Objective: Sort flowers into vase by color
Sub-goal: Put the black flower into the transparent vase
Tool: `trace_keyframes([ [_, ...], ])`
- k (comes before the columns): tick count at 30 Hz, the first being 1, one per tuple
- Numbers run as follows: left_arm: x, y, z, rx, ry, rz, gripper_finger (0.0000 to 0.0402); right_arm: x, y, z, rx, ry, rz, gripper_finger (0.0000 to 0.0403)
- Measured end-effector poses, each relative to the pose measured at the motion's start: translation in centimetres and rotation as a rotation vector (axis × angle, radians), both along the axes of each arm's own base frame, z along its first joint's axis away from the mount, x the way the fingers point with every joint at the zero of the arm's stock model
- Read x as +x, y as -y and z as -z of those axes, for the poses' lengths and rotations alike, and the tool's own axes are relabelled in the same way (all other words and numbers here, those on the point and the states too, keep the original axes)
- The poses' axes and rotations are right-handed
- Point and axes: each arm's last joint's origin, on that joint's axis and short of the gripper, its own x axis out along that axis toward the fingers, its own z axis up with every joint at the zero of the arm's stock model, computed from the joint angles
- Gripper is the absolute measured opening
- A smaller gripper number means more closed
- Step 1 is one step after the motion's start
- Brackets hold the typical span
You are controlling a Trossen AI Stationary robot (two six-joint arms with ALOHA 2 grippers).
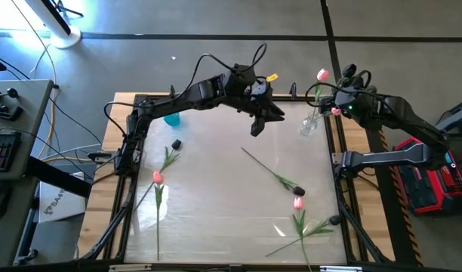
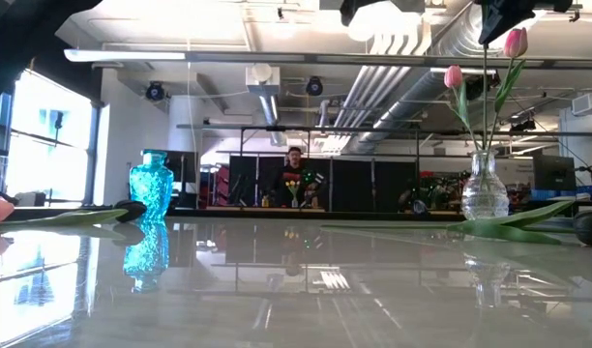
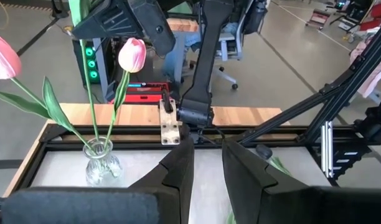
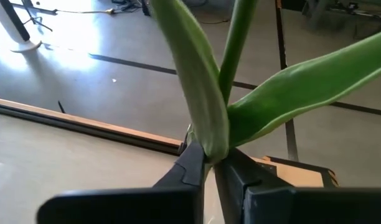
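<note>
**Black tulip poised in the clear vase**

Right gripper (image 4: 209, 163) pinches a black tulip (image 1: 322, 74) by its stem above the clear vase (image 1: 309, 123). Released off-centre, it may topple out. Left gripper (image 1: 255, 127) hovers nearby, fingers slightly parted, empty

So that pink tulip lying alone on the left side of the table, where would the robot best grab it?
Probably on the bare stem just below the bud of the pink tulip, coming straight down from above. It lies flat on the table with its thin stem running toward the near edge, so fingers set across the stem could close on it, clear of the leaf.
</note>
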Motion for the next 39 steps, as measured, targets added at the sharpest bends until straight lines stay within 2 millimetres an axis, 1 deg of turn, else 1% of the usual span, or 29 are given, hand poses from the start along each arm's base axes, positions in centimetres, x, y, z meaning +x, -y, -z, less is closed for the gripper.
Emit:
trace_keyframes([
  [9,0.0,0.3,0.1,-0.003,-0.013,0.007,0.0073,0.1,0.0,0.0,0.001,-0.001,0.001,0.0059],
  [13,0.1,0.5,0.1,-0.003,-0.013,0.011,0.0073,0.1,0.0,0.0,0.001,-0.002,0.0,0.0069],
  [21,0.1,0.6,0.1,-0.003,-0.013,0.012,0.0073,0.2,0.1,0.2,0.008,-0.024,0.002,0.0071],
  [28,0.1,0.6,0.1,-0.003,-0.013,0.012,0.0073,0.8,0.4,0.8,0.01,-0.053,0.073,0.0071],
  [39,0.0,0.6,0.3,-0.008,-0.032,0.013,0.0073,2.3,0.8,1.6,0.061,-0.075,0.088,0.0071],
])
